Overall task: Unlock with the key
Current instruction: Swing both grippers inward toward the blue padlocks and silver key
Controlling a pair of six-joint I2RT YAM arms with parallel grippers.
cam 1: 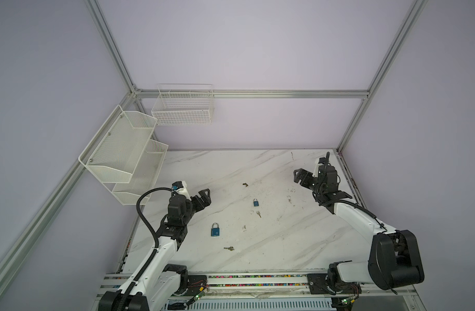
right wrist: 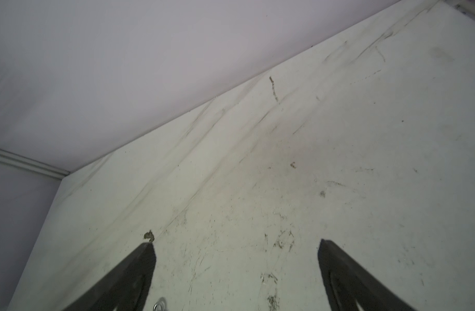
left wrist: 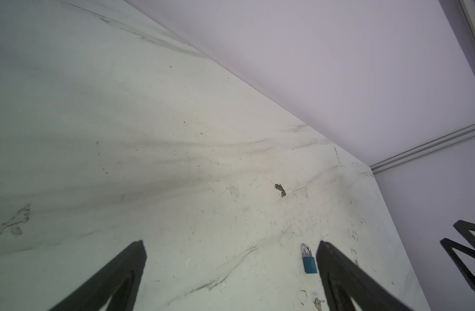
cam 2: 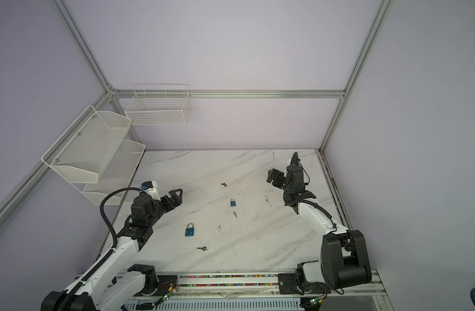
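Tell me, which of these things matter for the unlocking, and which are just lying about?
For the job: large blue padlock, key near the large padlock, small blue padlock, key near the small padlock.

Just there: mesh shelf, wire basket, dark scrap of unclear kind.

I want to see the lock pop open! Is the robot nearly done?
Not yet. Done: nothing. The big padlock and small padlock lie on the table, and both look shut. In hand: nothing. The left gripper and right gripper are open and empty. Still to do: pick up a key from the table, push it into a padlock and turn it.
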